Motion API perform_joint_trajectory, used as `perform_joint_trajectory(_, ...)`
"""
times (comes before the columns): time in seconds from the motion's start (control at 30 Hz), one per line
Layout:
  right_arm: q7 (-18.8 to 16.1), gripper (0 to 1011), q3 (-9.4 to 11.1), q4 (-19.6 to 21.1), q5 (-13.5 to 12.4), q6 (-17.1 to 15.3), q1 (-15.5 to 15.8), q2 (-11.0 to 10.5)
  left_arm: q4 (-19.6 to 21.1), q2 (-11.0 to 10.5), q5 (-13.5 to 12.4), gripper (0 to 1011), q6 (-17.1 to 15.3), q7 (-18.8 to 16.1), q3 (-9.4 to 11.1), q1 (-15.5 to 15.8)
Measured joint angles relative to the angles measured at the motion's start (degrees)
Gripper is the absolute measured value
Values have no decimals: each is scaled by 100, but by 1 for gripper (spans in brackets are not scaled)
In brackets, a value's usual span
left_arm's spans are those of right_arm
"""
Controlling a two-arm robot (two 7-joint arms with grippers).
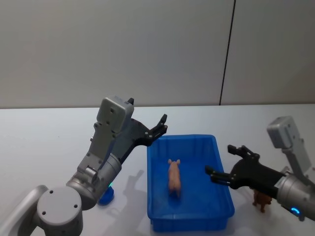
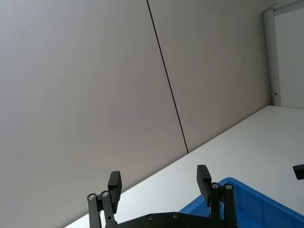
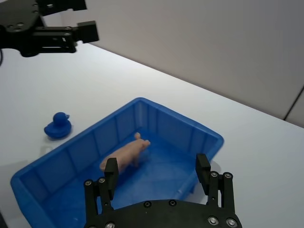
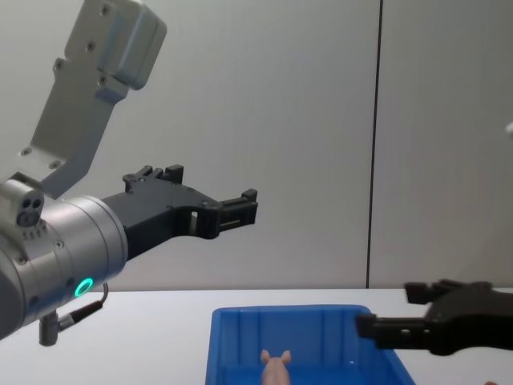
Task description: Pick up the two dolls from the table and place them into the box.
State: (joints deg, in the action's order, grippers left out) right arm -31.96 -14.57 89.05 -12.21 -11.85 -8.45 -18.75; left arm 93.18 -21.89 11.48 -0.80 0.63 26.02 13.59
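From where I stood, the pink pig doll (image 1: 173, 179) was inside the blue box (image 1: 189, 222), alone on its floor and set lengthwise. The brown doll (image 1: 261, 199) stood on the white table (image 1: 49, 137) just outside the box's right wall, half hidden behind the right gripper (image 1: 221, 160). That gripper's jaws were spread wide and empty above the right rim. The left gripper (image 1: 161, 126) hung high over the box's far left corner, also wide open and holding nothing. A blue duck (image 1: 105, 196) sat on the table to the left of the box. The brown figure looked like light, rigid, smooth plastic. I'd judge a pinch across its flanks at mid-body the safest hold, since the legs and mane offer poor purchase.
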Motion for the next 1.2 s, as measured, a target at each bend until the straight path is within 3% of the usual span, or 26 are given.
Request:
perform_joint_trajectory(0.73,849,1001,431,564,-597,-68,925,-708,0,0,0,1001,0,0,0,0)
perform_joint_trajectory(1.2,903,1001,430,450,-731,-457,1071,-785,0,0,0,1001,0,0,0,0)
